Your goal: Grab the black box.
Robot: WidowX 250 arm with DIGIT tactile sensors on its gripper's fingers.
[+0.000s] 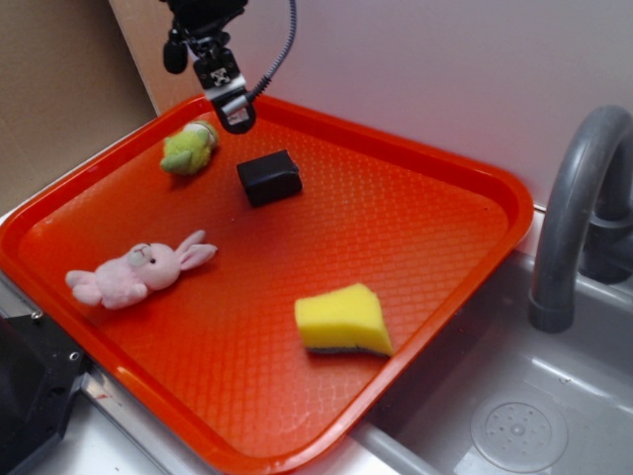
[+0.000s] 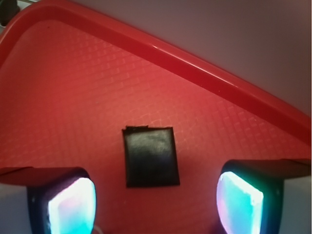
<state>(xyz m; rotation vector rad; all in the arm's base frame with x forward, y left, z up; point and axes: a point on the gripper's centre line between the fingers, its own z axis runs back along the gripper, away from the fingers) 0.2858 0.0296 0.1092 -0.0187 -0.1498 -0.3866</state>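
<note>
pincer (image 2: 156, 202) spread wide above matte, sharp-cornered black box (image 2: 150, 157) on waffle-textured tray (image 2: 73, 97).

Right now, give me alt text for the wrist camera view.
A small black box lies on a red tray, framed between the open gripper's two glowing fingertips, untouched. The tray's raised rim runs diagonally behind it.

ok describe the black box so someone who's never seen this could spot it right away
Start at the orange tray beside the sink. Toward its far edge, just right of the green plush toy and near the gripper, lies the black box. It is the only dark, hard-edged block there; the pink bunny and yellow sponge are soft and bright.
</note>
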